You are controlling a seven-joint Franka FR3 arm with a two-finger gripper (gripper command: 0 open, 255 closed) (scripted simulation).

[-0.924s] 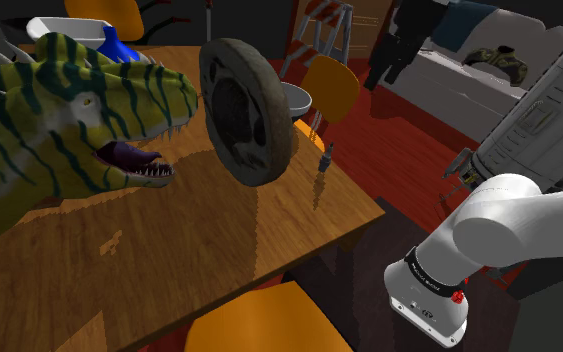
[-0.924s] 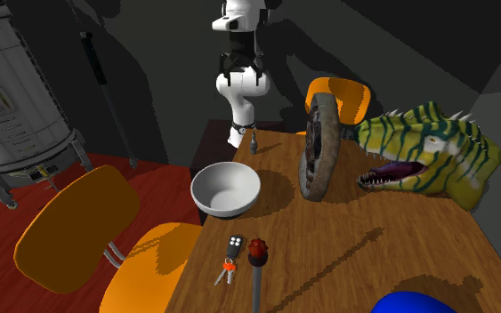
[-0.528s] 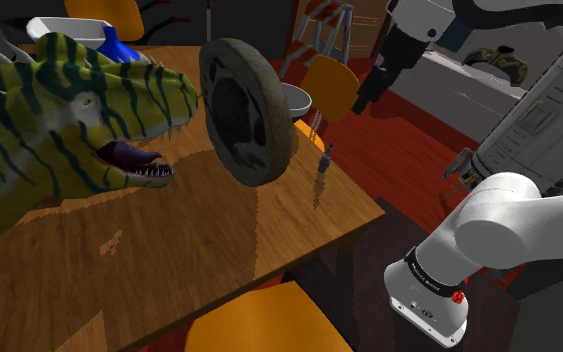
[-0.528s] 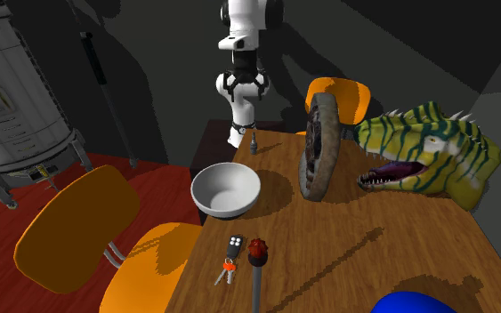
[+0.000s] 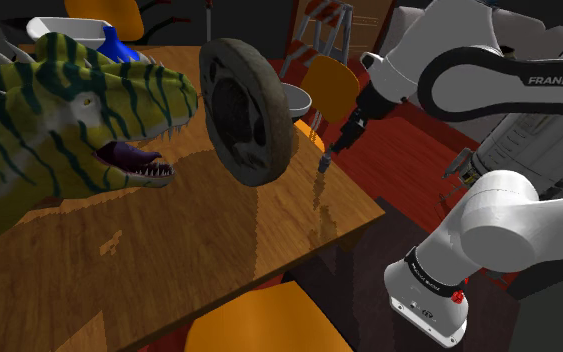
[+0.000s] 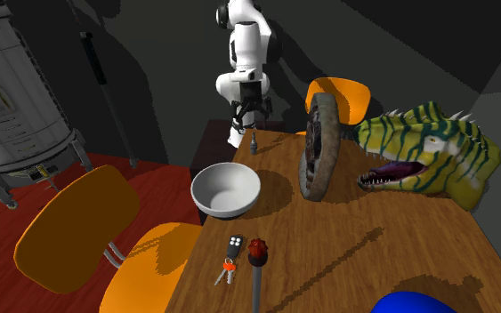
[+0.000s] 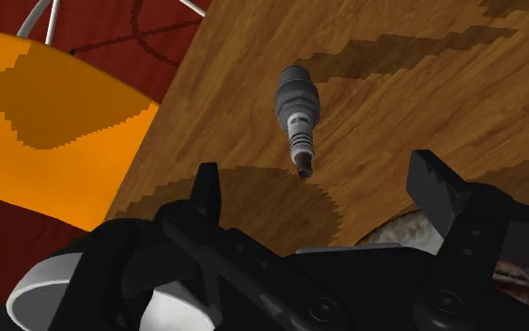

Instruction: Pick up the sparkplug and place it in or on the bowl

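Dim light is falling on the surface (image 5: 219,250), seemingly from above. Blocky, stair-stepped shadows are lying across it in the wrist view, where the sparkplug (image 7: 297,113) is catching a soft sheen. Grey walls (image 6: 150,53) are receding into gloom.

Sparkplug (image 7: 297,118) on counter (image 6: 355,249) edge, end effector (image 5: 340,142) above it; wheel (image 6: 317,147) stands between bowl (image 6: 196,187) and dinosaur head (image 6: 426,156).

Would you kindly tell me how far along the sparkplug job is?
Done: nothing yet; the sparkplug stands untouched on the table. In hand: the open gripper hovers above it, roughly lined up for a grasp. Left: grasp, lift, and carry it to the empty bowl.
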